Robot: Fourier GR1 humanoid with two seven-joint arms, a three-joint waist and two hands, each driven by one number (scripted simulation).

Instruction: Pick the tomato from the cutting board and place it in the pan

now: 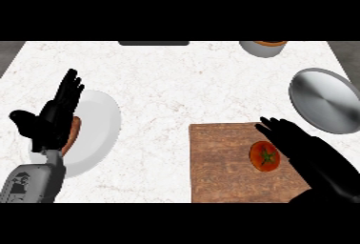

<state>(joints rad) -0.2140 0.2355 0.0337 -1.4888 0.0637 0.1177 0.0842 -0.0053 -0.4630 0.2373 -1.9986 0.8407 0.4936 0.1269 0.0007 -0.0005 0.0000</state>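
Red tomato lies on the cutting board, the right hand just beside it with fingers straight, probably lining up a grasp. The pan waits beyond. The left hand rests open over a plate.

white plate w/ sausage left | cup top-right edge
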